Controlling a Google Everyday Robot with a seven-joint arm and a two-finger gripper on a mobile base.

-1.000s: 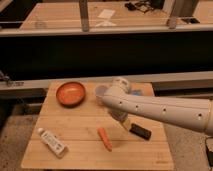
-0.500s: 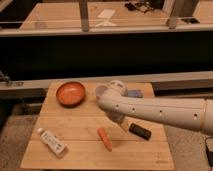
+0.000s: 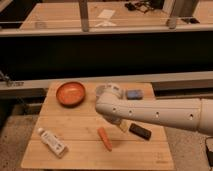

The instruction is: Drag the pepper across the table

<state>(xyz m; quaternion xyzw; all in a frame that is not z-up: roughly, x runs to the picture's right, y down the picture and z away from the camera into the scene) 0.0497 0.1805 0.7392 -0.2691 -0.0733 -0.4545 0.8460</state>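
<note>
The pepper (image 3: 105, 139), a small orange-red tapered piece, lies free on the front middle of the light wooden table (image 3: 75, 125). My white arm reaches in from the right, low over the tabletop. The gripper (image 3: 121, 125) hangs under the arm's rounded end, just behind and to the right of the pepper and apart from it. Most of it is hidden by the arm. It stands open and holds nothing.
An orange bowl (image 3: 70, 93) sits at the back left. A black block (image 3: 140, 131) lies right of the gripper, a white bottle (image 3: 52, 142) at the front left, a small blue object (image 3: 132, 94) at the back. Behind the table runs a dark counter.
The arm has sunk slightly toward the tabletop. The pepper and the other items have not moved.
</note>
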